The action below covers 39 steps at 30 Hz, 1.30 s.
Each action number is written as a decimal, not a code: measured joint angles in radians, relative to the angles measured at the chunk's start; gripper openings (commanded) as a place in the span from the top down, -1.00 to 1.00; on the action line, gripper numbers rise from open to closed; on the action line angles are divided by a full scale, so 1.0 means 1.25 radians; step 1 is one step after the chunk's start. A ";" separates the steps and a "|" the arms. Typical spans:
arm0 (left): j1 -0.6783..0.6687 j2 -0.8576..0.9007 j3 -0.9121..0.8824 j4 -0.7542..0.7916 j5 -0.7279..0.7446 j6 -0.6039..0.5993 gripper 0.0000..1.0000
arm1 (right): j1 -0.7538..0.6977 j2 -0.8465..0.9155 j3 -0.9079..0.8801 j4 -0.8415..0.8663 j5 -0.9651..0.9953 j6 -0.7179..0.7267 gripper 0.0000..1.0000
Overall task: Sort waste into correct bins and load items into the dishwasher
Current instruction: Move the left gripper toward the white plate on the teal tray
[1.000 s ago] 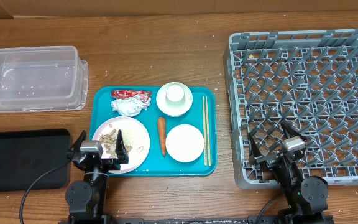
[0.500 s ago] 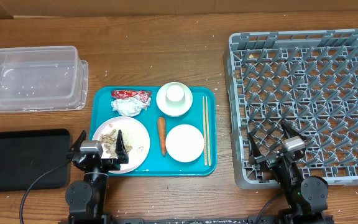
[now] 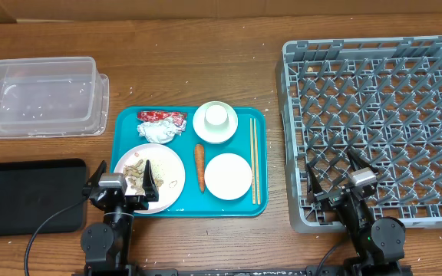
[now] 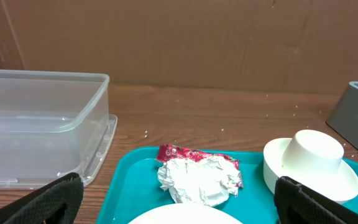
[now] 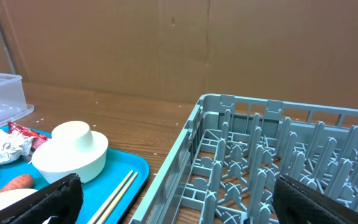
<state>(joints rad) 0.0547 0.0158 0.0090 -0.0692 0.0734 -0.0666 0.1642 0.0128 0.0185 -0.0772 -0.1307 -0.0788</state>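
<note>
A teal tray holds a red wrapper, crumpled white paper, a white bowl with an upturned white cup in it, a carrot, wooden chopsticks, an empty white plate and a plate with food scraps. The grey dishwasher rack stands at right. My left gripper is open and empty at the tray's front left corner. My right gripper is open and empty over the rack's front left corner. The left wrist view shows the paper, wrapper and bowl.
A clear plastic bin sits at the back left, also in the left wrist view. A black tray bin lies at the front left. The right wrist view shows the rack, bowl and chopsticks.
</note>
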 measured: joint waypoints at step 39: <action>0.000 -0.001 -0.001 0.290 0.275 -0.182 -1.00 | 0.000 0.000 0.000 -0.001 0.000 0.000 -1.00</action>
<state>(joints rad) 0.0544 0.0151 0.0082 0.2928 0.4171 -0.2947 0.1642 0.0128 0.0185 -0.0784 -0.1303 -0.0784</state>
